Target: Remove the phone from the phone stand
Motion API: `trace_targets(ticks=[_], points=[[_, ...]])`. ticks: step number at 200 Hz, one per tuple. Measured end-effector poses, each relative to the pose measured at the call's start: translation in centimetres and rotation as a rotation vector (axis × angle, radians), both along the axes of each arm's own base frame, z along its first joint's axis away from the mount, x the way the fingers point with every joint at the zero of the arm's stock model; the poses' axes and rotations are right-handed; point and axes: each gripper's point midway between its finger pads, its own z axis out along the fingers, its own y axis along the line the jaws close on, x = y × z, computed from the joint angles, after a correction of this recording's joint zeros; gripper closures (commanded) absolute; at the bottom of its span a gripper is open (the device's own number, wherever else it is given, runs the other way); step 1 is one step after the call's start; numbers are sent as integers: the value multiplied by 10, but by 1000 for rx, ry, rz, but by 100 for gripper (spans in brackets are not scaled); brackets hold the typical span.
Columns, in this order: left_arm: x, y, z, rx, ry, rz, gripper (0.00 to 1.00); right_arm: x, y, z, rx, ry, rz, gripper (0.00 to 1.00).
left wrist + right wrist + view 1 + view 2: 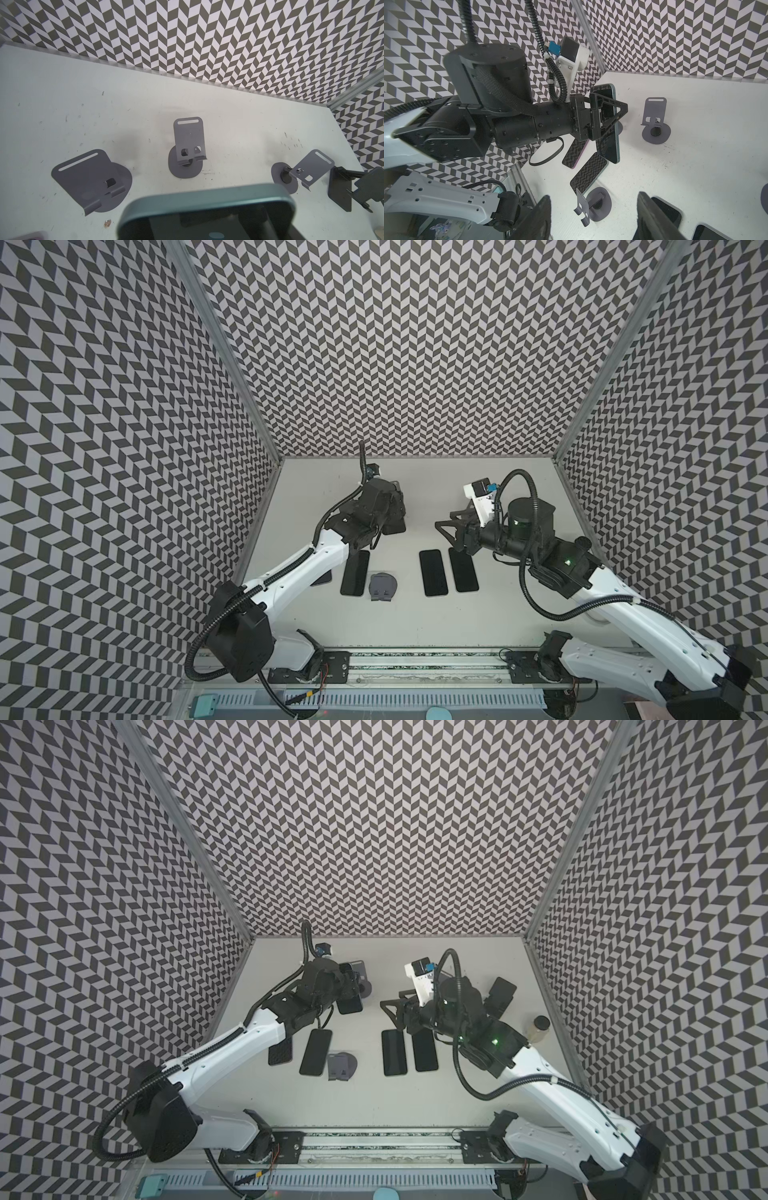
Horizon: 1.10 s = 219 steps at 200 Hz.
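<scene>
Toward the left side of the table (415, 626), the left gripper (353, 986) is clamped across the middle of the phone (352, 1006), one jaw on each broad face. The phone is a dark slab with a teal-green frame and a dark screen, and it is held on end. In the left wrist view its rounded edge fills the foreground. Beyond it the phone stand (188, 149) sits upright on its round base with its back plate leaning. A wider grey stand (91, 180) is to one side of it and a turned grey stand (301, 174) is to the other, and the phone is apart from all three. Nearer the front edge, a patterned phone (280, 1052) lies partly hidden under the left arm. A flat phone (316, 1052) lies next to it, and a low stand (341, 1065) is just beside that. Further right, a third phone (394, 1052) and a fourth phone (424, 1052) lie side by side, face up. The right gripper (392, 1006) hovers over their far ends. Its jaws are spread and nothing is between them, and in the right wrist view its fingers (652, 218) frame the low stand beyond them. At the far right, a small jar (540, 1029) stands near the wall.
</scene>
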Motion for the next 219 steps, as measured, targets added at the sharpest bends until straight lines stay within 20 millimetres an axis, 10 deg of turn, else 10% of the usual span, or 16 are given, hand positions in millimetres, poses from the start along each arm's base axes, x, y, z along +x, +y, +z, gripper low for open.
trace_targets(ticks=[219], points=[[-11, -10, -60, 51, 123, -53, 37, 0, 0, -3, -3, 8, -1, 37]])
